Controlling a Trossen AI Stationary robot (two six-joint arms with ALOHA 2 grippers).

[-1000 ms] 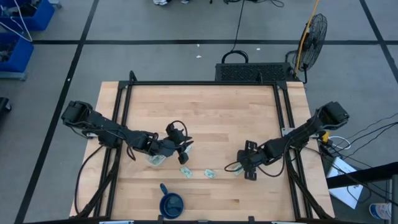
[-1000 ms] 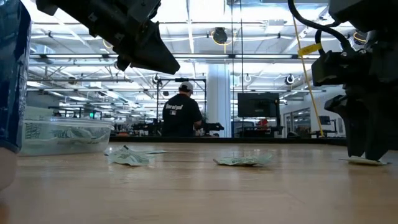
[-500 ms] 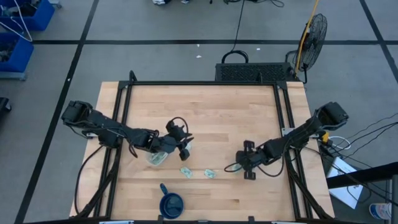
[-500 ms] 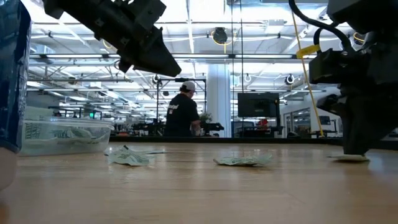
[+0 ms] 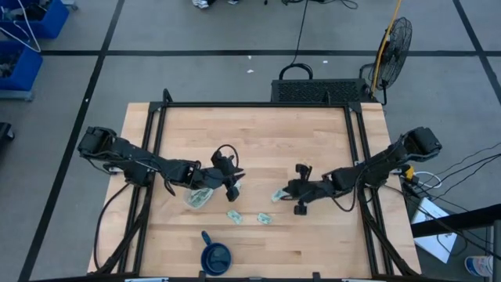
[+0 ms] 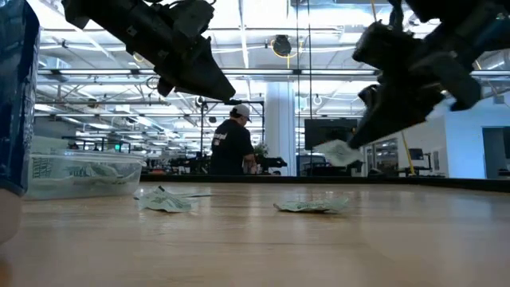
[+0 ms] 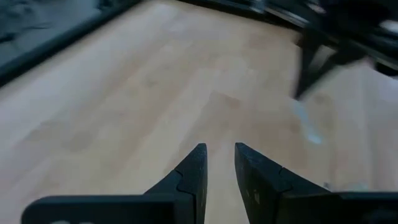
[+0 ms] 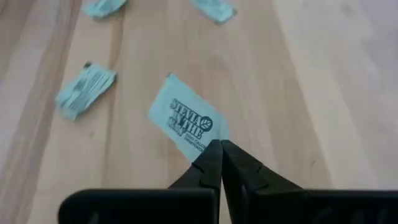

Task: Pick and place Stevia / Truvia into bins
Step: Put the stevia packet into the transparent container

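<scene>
My right gripper (image 5: 287,193) (image 8: 220,149) hovers over the table's middle, shut on one pale green Stevia sachet (image 5: 278,195) (image 6: 338,151) (image 8: 186,124). Two more sachets (image 5: 234,215) (image 5: 264,218) lie flat on the wood nearer the front edge; the low view shows them as a left sachet (image 6: 166,201) and a right sachet (image 6: 312,206). The clear tub (image 5: 197,197) (image 6: 80,174) stands left of them with sachets inside. My left gripper (image 5: 234,185) (image 7: 219,163) hangs just beyond the tub's right end, above the table. Its fingers are slightly apart with nothing between them. My right gripper pinches one corner of the sachet (image 8: 204,144) between its two fingertips. The fingers come slanting down from the table's right side. The sachet is lifted clear of the table and sticks out past the fingertips, tilted, its printed face toward the wrist camera.
A dark blue cup (image 5: 217,256) (image 6: 16,96) stands near the front edge, left of centre. Black frame rails (image 5: 153,141) run along the table's left, right and far sides. A person (image 6: 231,147) stands in the room beyond the table.
My right gripper has shut on the sachet that lay on the table at the right, lifted it clear, and carried it up and toward the table's left, tipping as it went. The two sachets near the front edge have stayed put.
</scene>
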